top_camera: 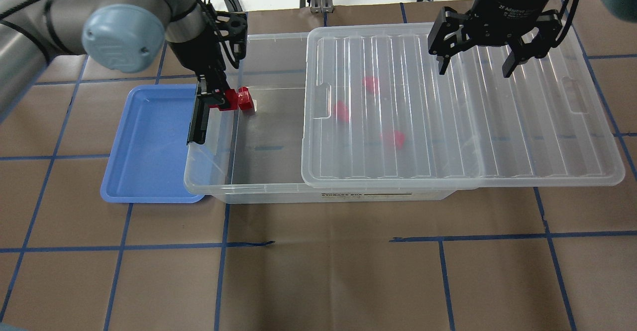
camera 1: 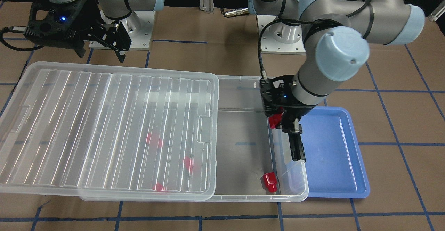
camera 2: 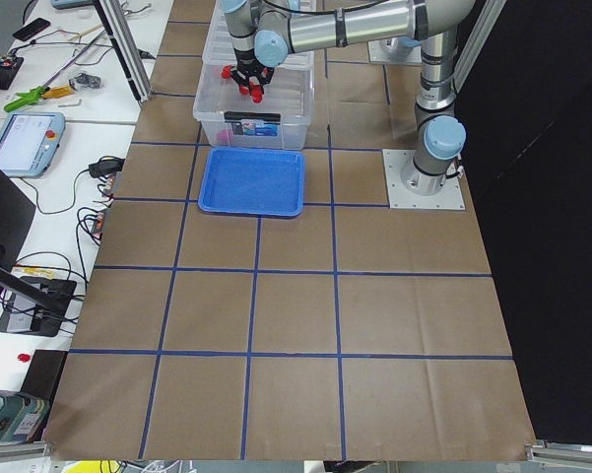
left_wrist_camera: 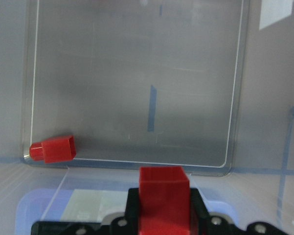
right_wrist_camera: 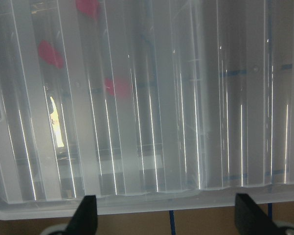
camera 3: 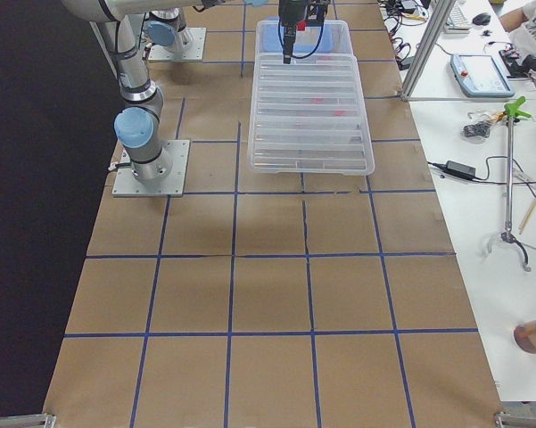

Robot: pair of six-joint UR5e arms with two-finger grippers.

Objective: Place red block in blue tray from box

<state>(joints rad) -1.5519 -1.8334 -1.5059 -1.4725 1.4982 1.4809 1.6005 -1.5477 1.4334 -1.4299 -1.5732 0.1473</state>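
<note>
My left gripper (camera 1: 277, 121) is shut on a red block (camera 1: 274, 119) and holds it above the clear box's (camera 1: 240, 154) short end, next to the blue tray (camera 1: 333, 154). The wrist view shows the block (left_wrist_camera: 164, 193) between the jaws. A second red block (camera 1: 269, 182) lies in the box's uncovered corner and also shows in the left wrist view (left_wrist_camera: 54, 149). Three more red blocks show blurred under the ribbed lid (camera 1: 87, 126). My right gripper (top_camera: 475, 64) is open and empty above the lid.
The lid (top_camera: 497, 122) is slid toward my right and overhangs the box, leaving the tray end uncovered. A black clip (camera 1: 297, 147) stands at that short end. The blue tray (top_camera: 149, 142) holds nothing. Brown table with blue tape lines surrounds them.
</note>
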